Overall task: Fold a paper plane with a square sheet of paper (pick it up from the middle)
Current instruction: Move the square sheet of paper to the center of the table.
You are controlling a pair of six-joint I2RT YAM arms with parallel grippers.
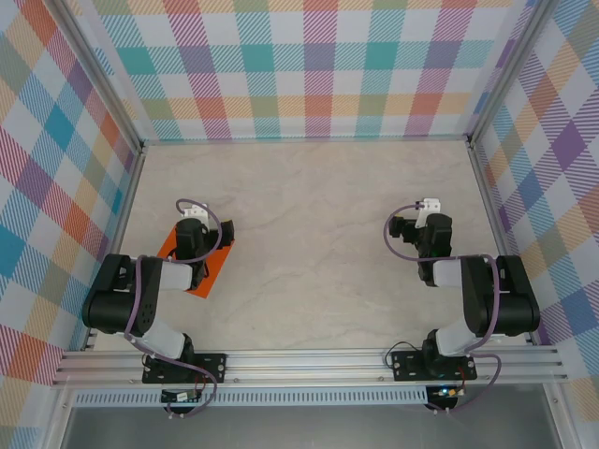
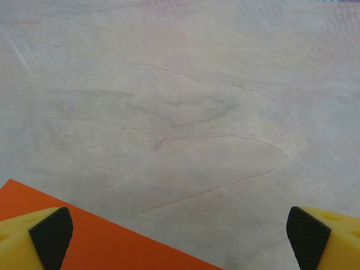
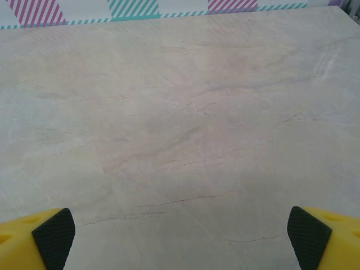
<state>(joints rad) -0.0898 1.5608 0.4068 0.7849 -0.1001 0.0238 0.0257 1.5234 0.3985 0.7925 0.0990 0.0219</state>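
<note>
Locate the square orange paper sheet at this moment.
The square sheet of paper lies flat on the left of the table, partly under the left arm in the top view.

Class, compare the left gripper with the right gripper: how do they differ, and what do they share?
The left gripper hangs over the edge of the orange sheet; the right gripper has bare table beneath it. The left gripper is right at the sheet, while the right gripper is far across the table from it. Both are wide open and empty.
</note>
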